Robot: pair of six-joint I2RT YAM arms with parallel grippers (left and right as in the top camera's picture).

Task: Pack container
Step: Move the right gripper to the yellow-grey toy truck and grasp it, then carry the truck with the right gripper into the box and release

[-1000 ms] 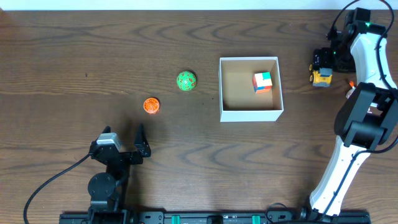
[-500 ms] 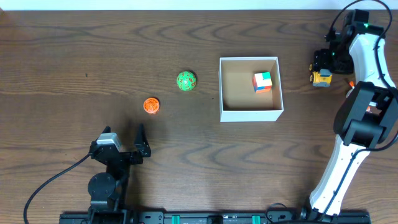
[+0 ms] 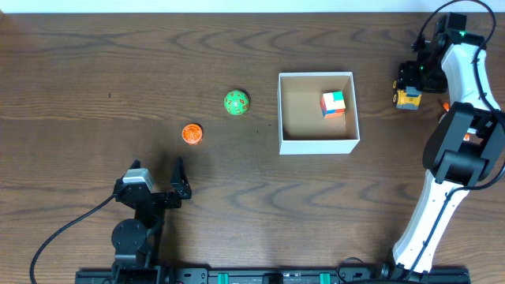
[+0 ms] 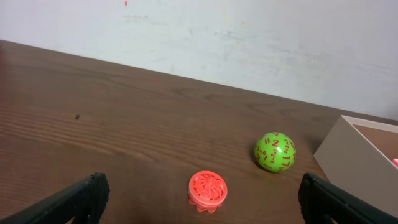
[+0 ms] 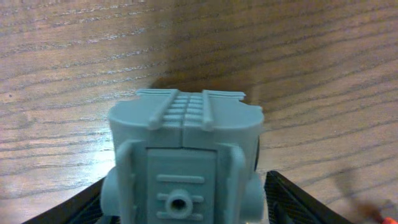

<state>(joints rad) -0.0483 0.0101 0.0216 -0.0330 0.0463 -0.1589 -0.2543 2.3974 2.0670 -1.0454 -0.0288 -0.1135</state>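
The container (image 3: 318, 144), a shallow white box with a brown inside, sits right of centre and holds a multicoloured cube (image 3: 333, 103). Its side wall also shows in the left wrist view (image 4: 354, 155). A green ball (image 3: 236, 102) (image 4: 275, 151) and an orange ridged disc (image 3: 192, 134) (image 4: 208, 191) lie on the table to its left. My left gripper (image 3: 155, 175) (image 4: 202, 218) is open and empty, short of the disc. My right gripper (image 3: 410, 83) (image 5: 186, 211) is at the far right, closing around a toy truck (image 3: 408, 96) that looks grey from behind (image 5: 185, 155) and rests on the table.
The dark wooden table (image 3: 95, 71) ends at a white wall along the back (image 4: 249, 37). A small orange-red piece (image 3: 446, 106) lies just right of the toy truck. The right arm's base and links (image 3: 454, 166) stand along the right edge.
The right gripper has barely moved and the toy truck has stayed in place. The left arm and the other objects have not moved.
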